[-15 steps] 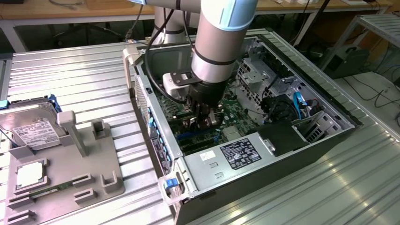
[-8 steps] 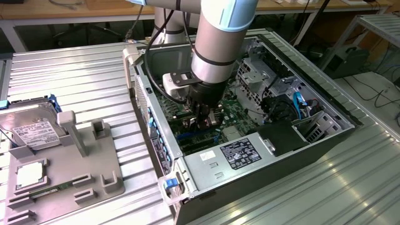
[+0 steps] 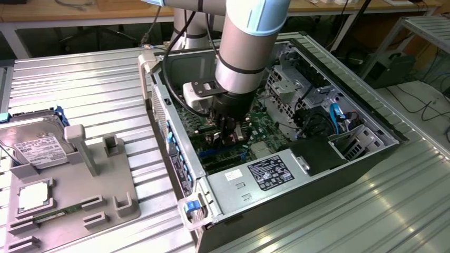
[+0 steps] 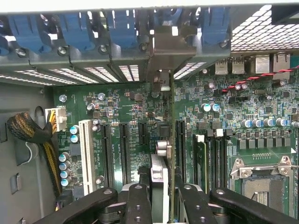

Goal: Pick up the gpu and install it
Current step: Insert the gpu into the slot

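Note:
In the wrist view my gripper (image 4: 163, 205) is shut on the gpu (image 4: 164, 154), which I see edge-on between the black fingers (image 4: 138, 205). The thin card runs upright across the green motherboard (image 4: 126, 102), between two black expansion slots. Its silver end bracket (image 4: 170, 44) sits against the case's rear slot row with the blue clips. I cannot tell whether the card's edge is down in a slot. In the exterior view the gripper (image 3: 231, 136) reaches deep into the open computer case (image 3: 351, 95), just above the motherboard.
A silver white-labelled hard drive (image 3: 35, 145) and a narrow green memory stick (image 3: 52, 215) rest on the grey holder (image 3: 91, 174) at the exterior view's left. A power supply (image 3: 260, 176) fills the case's near end. Cables (image 4: 28, 128) and the CPU socket (image 4: 261, 182) flank the card.

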### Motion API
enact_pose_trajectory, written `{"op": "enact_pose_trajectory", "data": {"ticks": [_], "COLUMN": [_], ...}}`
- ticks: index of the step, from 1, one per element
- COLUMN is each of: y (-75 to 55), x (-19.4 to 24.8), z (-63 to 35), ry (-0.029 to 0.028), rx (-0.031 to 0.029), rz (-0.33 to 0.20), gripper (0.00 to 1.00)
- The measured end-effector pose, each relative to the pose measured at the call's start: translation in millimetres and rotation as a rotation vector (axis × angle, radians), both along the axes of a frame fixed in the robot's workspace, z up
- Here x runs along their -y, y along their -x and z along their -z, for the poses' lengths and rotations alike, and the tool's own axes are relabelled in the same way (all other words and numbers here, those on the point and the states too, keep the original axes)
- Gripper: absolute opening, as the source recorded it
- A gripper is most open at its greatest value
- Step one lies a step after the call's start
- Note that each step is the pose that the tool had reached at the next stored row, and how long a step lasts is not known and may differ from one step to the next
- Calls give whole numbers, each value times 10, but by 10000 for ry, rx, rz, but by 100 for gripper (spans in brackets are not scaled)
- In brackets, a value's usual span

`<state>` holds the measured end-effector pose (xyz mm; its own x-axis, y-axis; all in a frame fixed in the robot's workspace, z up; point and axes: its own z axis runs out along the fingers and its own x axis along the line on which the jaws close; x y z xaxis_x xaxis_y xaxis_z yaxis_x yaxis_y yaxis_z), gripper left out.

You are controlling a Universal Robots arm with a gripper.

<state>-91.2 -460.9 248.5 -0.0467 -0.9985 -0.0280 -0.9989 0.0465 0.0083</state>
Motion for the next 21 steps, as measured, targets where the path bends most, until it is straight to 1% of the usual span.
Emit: {"op": "enact_pose_trajectory", "data": {"ticks": [8, 21], "y": [1, 1], "x": [-8, -17], "z": [5, 5], "ry": [0, 1], "rx": [-5, -6], "rz": [-23, -224], "gripper": [28, 28]}}
